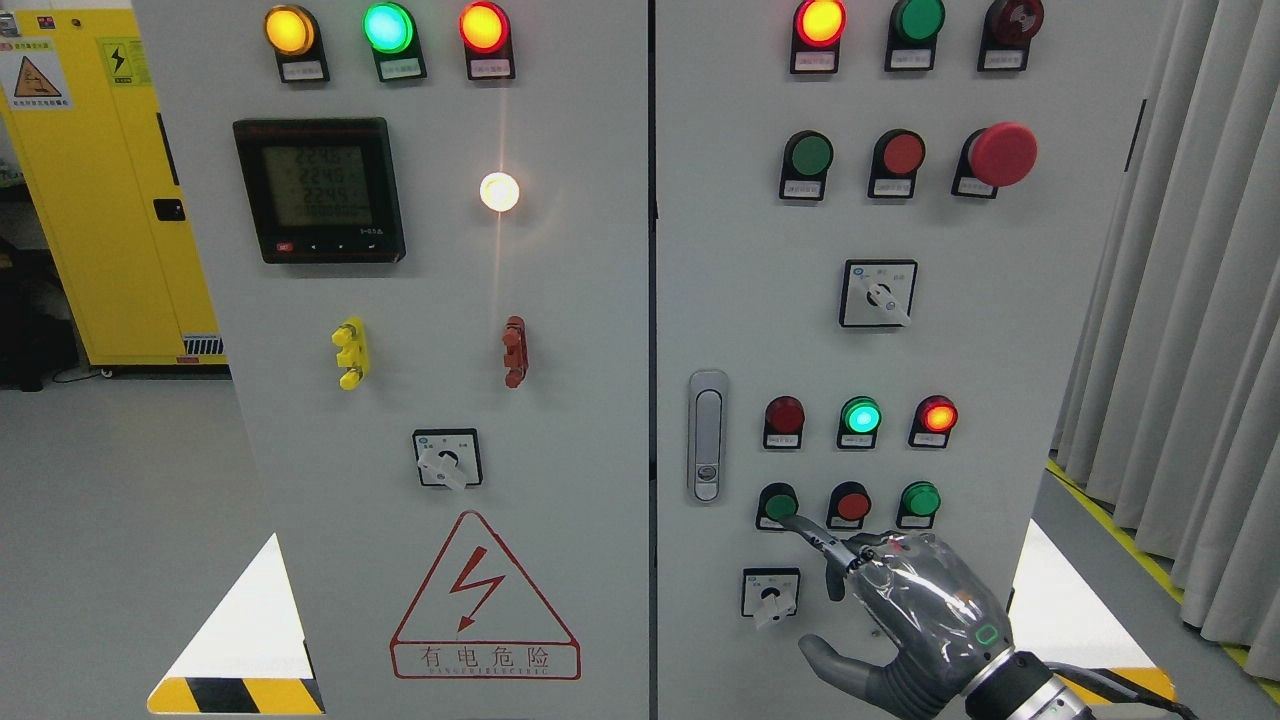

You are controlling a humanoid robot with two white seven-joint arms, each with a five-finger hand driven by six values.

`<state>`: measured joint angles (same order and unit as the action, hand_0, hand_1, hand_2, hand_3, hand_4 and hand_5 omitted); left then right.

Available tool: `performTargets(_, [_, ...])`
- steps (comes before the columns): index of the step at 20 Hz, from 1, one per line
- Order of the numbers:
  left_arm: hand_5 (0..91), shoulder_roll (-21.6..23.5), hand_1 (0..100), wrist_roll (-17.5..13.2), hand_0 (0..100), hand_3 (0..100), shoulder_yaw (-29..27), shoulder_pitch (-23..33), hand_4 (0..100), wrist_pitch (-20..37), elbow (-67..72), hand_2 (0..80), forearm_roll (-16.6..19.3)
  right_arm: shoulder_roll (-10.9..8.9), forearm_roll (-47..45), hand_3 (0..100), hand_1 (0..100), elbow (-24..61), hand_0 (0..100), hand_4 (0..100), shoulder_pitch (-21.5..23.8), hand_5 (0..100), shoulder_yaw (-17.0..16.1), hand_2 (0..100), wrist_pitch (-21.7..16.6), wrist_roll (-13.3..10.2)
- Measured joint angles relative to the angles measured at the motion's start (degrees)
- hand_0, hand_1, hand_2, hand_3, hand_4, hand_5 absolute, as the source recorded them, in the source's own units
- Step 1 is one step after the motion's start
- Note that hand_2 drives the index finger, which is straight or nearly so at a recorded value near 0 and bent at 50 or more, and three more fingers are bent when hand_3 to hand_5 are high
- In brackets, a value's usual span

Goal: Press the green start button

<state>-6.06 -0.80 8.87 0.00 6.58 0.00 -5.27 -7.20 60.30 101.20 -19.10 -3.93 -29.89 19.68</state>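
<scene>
Right hand fingertip touches green button edge.

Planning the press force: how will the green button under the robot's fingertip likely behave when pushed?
The green button probably travels straight in, being seated in a fixed panel collar. Its small glossy cap may let the right robot hand slip, since one thin fingertip touches its lower edge.

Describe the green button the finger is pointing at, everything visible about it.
The green button is round with a glossy, plastic-looking green cap in a black collar, and is unlit. It sits on the right grey cabinet door, leftmost in the bottom row of three buttons, left of a red button and another green one, below a dark red lamp. The right hand reaches up from the lower right; its outstretched index fingertip meets the button's lower right edge. Whether it is pressed in cannot be told.
</scene>
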Motion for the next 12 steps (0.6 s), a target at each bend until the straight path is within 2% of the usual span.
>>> performTargets(12, [0.0,0.00,56,0.00,12,0,0.00,0.00,0,-0.02,0.00,0.0,0.00,0.02,0.06,65,62,-2.10,41,69,-1.47,65,0.47,0,1.89,-0.08])
